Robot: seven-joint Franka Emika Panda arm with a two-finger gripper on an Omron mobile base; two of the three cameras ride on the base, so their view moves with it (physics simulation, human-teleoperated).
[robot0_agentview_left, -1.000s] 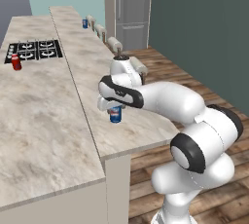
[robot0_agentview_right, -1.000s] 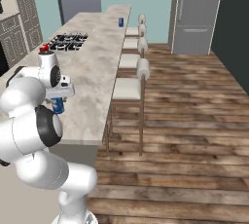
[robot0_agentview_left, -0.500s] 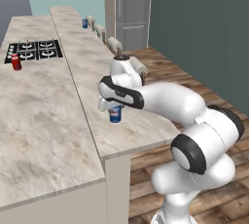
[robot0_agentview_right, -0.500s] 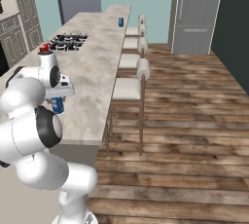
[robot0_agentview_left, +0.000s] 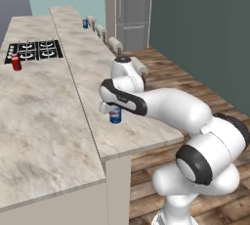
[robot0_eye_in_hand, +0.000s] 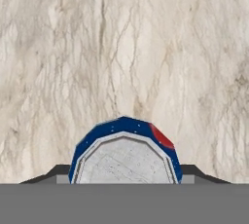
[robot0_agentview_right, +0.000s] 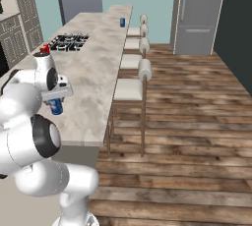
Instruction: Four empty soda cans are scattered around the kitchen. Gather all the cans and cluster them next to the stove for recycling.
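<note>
The hand (robot0_agentview_left: 113,107) is closed around a blue soda can (robot0_agentview_left: 115,115) standing on the tabletop (robot0_agentview_left: 58,121) at mid-frame in the left base view. A red can (robot0_agentview_left: 16,62) already stands just beside the stove (robot0_agentview_left: 34,51) at upper left. Another blue can (robot0_agentview_left: 85,23) waits at the far end of the tabletop, near the top. I judge the job about a quarter done. Bar stools (robot0_agentview_right: 132,87) line the tabletop's outer edge; nothing blocks the way to the stove.

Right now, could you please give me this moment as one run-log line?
gripper: shut on blue can | can: upright on counter | red can: beside stove
</note>
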